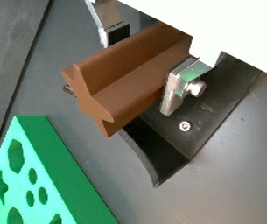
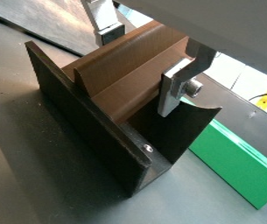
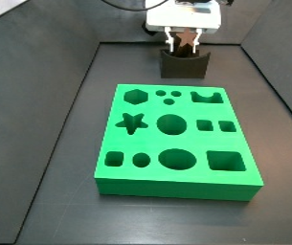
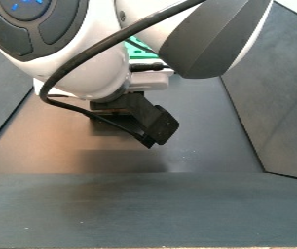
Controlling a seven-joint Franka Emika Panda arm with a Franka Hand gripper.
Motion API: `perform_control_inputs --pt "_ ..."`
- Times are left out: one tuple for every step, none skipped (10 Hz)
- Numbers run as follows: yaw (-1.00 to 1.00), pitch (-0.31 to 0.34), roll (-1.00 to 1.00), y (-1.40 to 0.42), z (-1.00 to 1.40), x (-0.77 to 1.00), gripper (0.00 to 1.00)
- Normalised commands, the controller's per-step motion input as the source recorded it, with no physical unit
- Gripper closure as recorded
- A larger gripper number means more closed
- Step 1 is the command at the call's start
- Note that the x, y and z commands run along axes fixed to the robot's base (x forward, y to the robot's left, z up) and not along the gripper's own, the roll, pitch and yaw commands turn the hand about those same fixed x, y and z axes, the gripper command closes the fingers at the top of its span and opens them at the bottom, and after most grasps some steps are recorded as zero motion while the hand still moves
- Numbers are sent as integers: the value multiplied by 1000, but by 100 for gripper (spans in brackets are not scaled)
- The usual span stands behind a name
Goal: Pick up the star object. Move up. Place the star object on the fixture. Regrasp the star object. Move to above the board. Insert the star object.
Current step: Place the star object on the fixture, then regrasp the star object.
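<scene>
The gripper (image 1: 136, 54) stands low over the fixture (image 2: 94, 131), and the star object (image 1: 122, 77) lies between its two silver fingers (image 1: 178, 87). In both wrist views the brown ridged prism runs lengthwise across the gap, one finger plate pressed against its near flank and the other (image 2: 104, 19) against its far flank, so the jaws are closed down to the width of the piece and have hold of it. The prism sticks out past the fingers toward the camera, showing its notched end face (image 1: 98, 103).

Directly beneath the gripper, the star object sits within the dark fixture: in a wrist view its underside lies in the hollow between the fixture's upright wall and its curved edge (image 2: 200, 118). Whether the piece actually rests on the fixture or hangs just clear of it cannot be told.

The board (image 3: 174, 142) lies on the dark floor (image 3: 58, 191) in front of the gripper, near but apart from the fixture (image 3: 184, 65); its green corner shows beside the fixture in both wrist views (image 1: 31, 184). In a side view the gripper (image 3: 184, 40) hangs under the white wrist, right over the fixture, behind the board's far edge. Low dark walls (image 3: 270, 86) bound the floor. In a side view the robot's white body (image 4: 98, 49) fills much of the frame's upper half and hides the gripper.
</scene>
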Motion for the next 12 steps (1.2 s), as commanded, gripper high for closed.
perform_control_inputs --pt "-101 15 -129 178 -865 120 100" --pt "0 0 0 -500 -167 0 100" --pt "0 0 0 0 0 0 0" --pt "56 -49 -53 0 1000 0 0" --pt "62 -46 -44 0 1000 -3 0" --pt "69 -29 -25 0 1000 -21 0" --pt "69 -5 1 -1 1000 -33 0" --pt "67 22 12 2 1000 -40 0" --pt "58 51 17 6 925 -41 0" --pt "40 82 22 11 692 -37 0" --pt "24 95 26 11 514 -32 0" --pt "5 98 21 11 340 -32 0"
